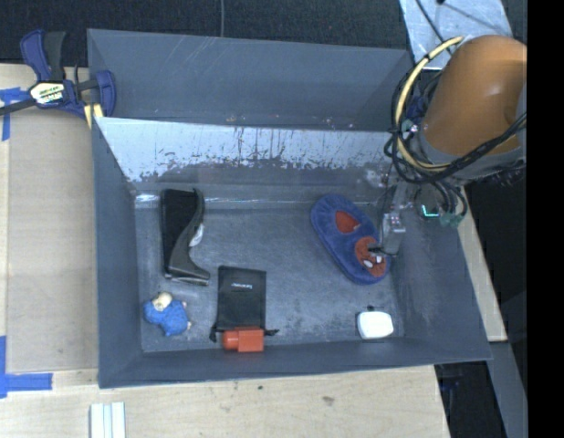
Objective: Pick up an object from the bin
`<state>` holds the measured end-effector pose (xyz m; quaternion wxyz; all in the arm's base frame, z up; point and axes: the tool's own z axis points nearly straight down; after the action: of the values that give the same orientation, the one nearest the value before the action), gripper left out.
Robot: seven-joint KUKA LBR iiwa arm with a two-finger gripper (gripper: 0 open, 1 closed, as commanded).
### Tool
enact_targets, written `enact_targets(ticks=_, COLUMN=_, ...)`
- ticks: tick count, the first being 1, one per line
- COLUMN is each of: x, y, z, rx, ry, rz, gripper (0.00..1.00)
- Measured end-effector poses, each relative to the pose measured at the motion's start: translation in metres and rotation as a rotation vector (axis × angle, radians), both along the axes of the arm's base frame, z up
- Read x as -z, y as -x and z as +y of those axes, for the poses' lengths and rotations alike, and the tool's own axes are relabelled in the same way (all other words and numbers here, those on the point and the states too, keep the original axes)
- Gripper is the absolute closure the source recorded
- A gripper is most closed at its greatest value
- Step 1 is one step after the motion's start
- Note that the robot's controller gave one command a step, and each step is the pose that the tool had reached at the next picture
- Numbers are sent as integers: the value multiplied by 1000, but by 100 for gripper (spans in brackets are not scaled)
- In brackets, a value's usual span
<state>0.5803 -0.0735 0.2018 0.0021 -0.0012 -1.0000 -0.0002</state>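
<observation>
My gripper (384, 241) hangs at the right side of the bin, reaching down from under the arm's orange cover. Its lower end is at the near end of a blue slipper-shaped thing (341, 231) with red patches inside it, which lies slanted on the bin floor. The gripper's tip overlaps one red patch (367, 250), and whether it touches is unclear. A small white rounded block (374, 324) lies below it, near the front right corner.
A black flat case with a red end (239, 308) lies front centre. A black L-shaped piece (183, 235) lies at the left. A small blue and white toy (166, 315) sits in the front left corner. Cables hang from the wrist by the right wall.
</observation>
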Motion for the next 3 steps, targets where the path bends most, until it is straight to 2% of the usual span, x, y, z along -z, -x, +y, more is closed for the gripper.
enact_targets(ticks=1, x=120, y=-4, z=38, rx=130, ry=0, rz=-5, gripper=0)
enact_targets(ticks=2, x=131, y=-30, z=-21, rx=63, ry=-5, rz=-5, gripper=0)
enact_targets(ticks=3, x=127, y=-32, z=-18, rx=59, ry=-6, rz=-8, gripper=100)
